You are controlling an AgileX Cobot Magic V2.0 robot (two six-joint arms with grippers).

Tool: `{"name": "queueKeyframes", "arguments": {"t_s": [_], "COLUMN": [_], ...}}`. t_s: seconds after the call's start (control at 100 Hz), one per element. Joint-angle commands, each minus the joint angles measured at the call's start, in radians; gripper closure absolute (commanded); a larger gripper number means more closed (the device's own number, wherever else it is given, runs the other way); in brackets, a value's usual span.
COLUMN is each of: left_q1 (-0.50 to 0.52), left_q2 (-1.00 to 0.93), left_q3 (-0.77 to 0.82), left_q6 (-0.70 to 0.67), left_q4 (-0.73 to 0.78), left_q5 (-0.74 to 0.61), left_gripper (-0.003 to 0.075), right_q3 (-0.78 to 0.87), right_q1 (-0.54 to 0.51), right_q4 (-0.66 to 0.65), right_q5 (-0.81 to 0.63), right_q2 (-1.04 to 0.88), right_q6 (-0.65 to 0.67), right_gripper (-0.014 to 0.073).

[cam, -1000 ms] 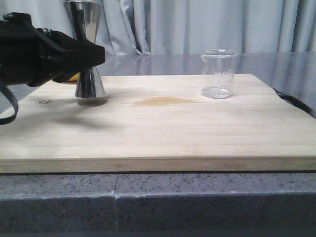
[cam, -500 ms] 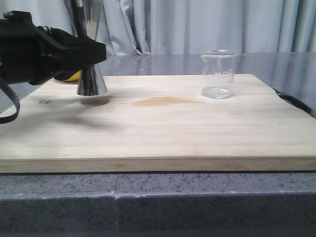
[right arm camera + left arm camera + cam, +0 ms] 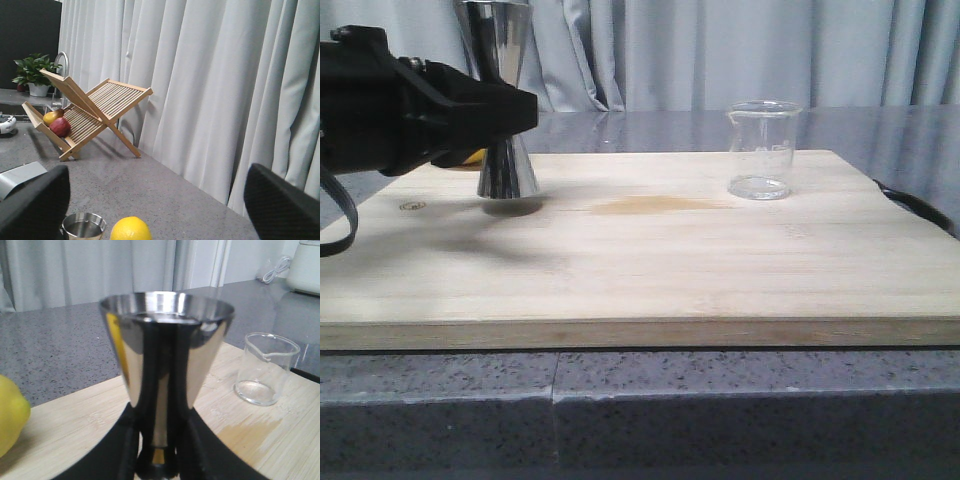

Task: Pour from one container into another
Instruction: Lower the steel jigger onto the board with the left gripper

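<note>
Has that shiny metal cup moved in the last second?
Yes. The metal cup, held in the left tool, has shifted slightly right, toward the glass beaker.

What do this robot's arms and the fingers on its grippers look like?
The left gripper is matte black and blocky, tapering toward its tip, with a black cable looping below it. Its fingers are smooth, curved black pieces. The right gripper's fingers are black too, with rounded ends.
</note>
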Motion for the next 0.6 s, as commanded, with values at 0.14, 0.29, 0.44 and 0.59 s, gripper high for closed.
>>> {"name": "queueKeyframes", "arguments": {"t_s": [0.14,0.29,0.44,0.59], "left_q1": [0.003,0.003,0.003,0.003], "left_q2": [-0.026,-0.026,-0.026,-0.009], "left_q3": [-0.027,-0.027,-0.027,-0.027], "left_q6": [-0.006,-0.006,-0.006,-0.006], "left_q4": [-0.004,0.002,0.002,0.002], "left_q5": [-0.090,-0.090,-0.092,-0.116], "left_gripper": [0.0660,0.0660,0.0660,0.0660], "right_q3": [-0.031,-0.031,-0.031,-0.031], "right_q1": [0.000,0.000,0.000,0.000], "right_q4": [0.044,0.044,0.044,0.044], "right_q5": [-0.084,-0.084,-0.084,-0.084], "right_q2": [-0.029,-0.029,-0.029,-0.029], "right_q6": [-0.003,-0.003,-0.003,-0.003], "right_gripper": [-0.0044,-0.0044,-0.0044,-0.0044]}}
